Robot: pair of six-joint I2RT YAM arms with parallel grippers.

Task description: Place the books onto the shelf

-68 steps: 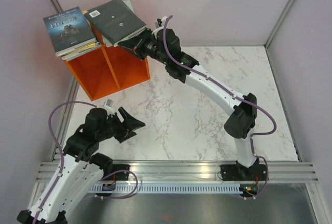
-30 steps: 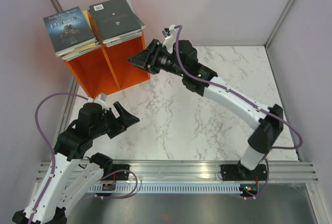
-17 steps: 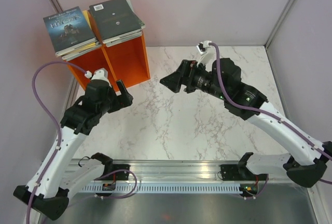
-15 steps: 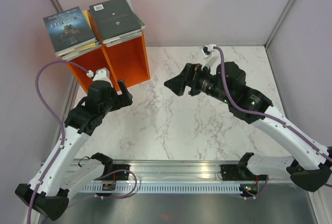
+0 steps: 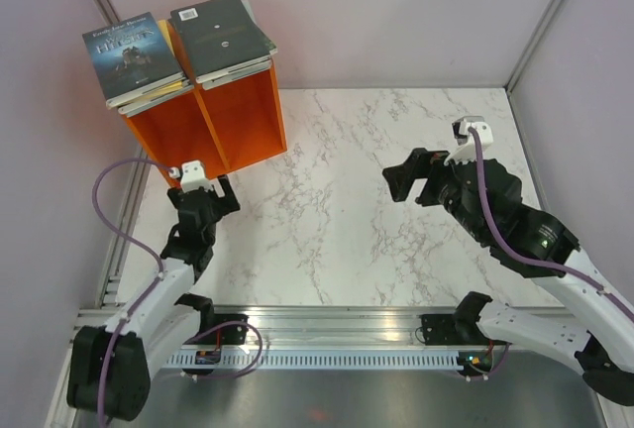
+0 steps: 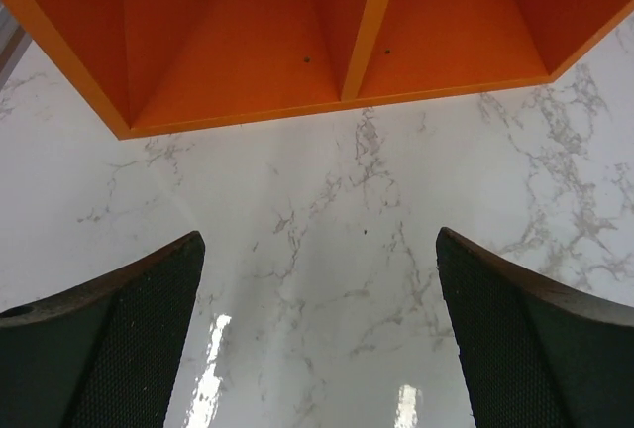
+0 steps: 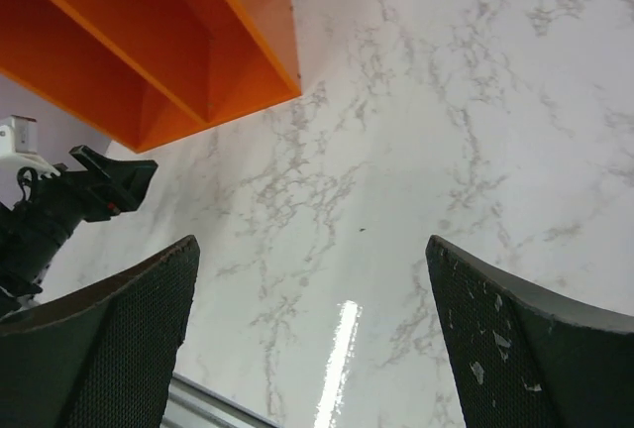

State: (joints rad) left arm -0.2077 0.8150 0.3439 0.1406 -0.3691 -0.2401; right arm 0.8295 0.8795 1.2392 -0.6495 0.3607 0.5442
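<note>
Left claw (image 5: 203,192) and right claw (image 5: 417,177), jaws spread wide apart, hover over the marble worktop (image 5: 337,225), and only the top view shows the books (image 5: 134,52) lying in two stacks atop the orange shelf (image 5: 213,123), whose two open compartments the wrist views catch.

One shelf (image 5: 238,121) with two compartments. Two stacks of books (image 5: 223,37); count per stack unclear. Two end effectors: left end effector (image 5: 203,192), right end effector (image 5: 414,178). One desk (image 5: 337,210).
</note>
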